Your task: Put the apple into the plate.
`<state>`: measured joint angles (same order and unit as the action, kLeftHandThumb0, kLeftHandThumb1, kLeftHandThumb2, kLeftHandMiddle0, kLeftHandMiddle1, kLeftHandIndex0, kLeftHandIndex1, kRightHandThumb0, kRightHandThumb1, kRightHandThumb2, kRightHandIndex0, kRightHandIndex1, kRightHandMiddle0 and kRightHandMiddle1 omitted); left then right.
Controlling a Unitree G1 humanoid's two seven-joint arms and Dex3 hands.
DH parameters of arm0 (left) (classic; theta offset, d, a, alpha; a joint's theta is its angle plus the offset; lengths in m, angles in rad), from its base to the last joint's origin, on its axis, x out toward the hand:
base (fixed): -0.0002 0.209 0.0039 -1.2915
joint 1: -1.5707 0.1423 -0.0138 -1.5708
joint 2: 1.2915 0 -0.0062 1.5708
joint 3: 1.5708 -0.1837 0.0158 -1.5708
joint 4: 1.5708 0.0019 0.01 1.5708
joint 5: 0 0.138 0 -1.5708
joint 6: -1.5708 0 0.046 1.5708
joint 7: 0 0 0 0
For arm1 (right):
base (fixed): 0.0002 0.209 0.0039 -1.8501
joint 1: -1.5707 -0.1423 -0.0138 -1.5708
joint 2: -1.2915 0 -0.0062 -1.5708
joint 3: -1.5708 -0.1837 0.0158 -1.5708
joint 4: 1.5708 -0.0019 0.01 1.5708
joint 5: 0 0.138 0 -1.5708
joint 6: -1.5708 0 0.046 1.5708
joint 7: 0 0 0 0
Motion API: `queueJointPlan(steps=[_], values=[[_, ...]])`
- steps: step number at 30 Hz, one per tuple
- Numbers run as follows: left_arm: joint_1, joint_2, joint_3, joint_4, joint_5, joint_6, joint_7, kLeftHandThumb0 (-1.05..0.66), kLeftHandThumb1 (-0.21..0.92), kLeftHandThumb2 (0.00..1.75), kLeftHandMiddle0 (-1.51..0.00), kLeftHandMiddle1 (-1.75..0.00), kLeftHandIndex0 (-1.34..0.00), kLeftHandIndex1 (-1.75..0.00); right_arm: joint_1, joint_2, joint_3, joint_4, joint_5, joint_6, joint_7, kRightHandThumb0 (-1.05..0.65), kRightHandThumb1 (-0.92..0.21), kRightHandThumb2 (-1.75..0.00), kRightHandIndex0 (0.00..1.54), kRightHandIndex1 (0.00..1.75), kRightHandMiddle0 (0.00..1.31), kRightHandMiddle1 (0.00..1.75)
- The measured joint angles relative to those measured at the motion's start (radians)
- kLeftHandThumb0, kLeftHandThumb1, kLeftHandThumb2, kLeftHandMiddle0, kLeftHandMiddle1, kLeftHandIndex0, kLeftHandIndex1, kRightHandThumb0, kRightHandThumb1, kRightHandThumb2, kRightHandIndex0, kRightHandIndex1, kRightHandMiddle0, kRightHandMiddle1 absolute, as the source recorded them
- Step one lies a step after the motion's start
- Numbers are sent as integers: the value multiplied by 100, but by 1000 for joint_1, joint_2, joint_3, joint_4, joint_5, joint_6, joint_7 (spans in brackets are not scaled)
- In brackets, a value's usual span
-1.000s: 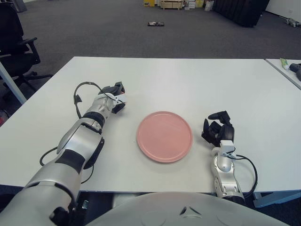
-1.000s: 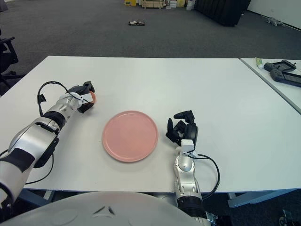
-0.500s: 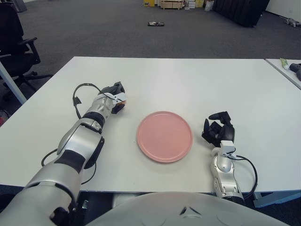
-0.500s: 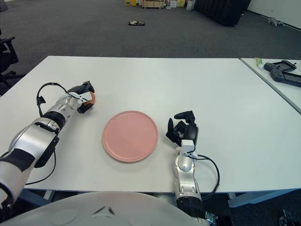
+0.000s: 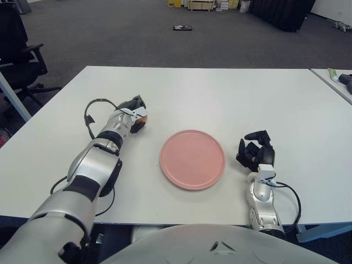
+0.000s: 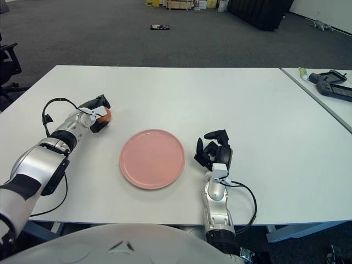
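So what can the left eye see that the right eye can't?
The left eye view shows more of the black office chair at the far left. Only the right eye view shows the whole dark controller on the side table. Both show the pink plate, the left hand closed on the apple left of it, and the right hand beside the plate's right.

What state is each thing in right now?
apple: gripped by the left hand, left of the plate
left hand: closed around the apple
plate: nothing on it, flat on the table
right hand: fingers curled, holding nothing, right of the plate
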<state>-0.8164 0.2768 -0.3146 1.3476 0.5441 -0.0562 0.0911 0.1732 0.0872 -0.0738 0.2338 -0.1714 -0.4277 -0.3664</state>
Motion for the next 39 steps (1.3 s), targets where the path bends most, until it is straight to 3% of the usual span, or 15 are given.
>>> queueJointPlan(steps=[17,26,30,39], values=[[-14,-15,84,1,-84,-19,-23,0,2,161,-89,-160,-61,-175,0,5,-4,-10,1,4,2,-41,-55,-102,98,175,43,175],[-34,-23,94,2,-99,-59,-64,0,8,154,-85,-158,-56,-175,-1,7,-4,-25,3,14,12,-41,-56,-102,97,175,43,175],[-41,-22,103,-8,-116,-111,-75,0,10,152,-84,-158,-54,-175,-1,7,-5,-26,3,21,14,-41,-56,-102,98,175,43,175],[-60,-16,90,-98,-121,-315,-72,0,11,153,-80,-164,-54,-175,-4,7,-8,-24,2,21,15,-41,-55,-102,99,175,43,175]])
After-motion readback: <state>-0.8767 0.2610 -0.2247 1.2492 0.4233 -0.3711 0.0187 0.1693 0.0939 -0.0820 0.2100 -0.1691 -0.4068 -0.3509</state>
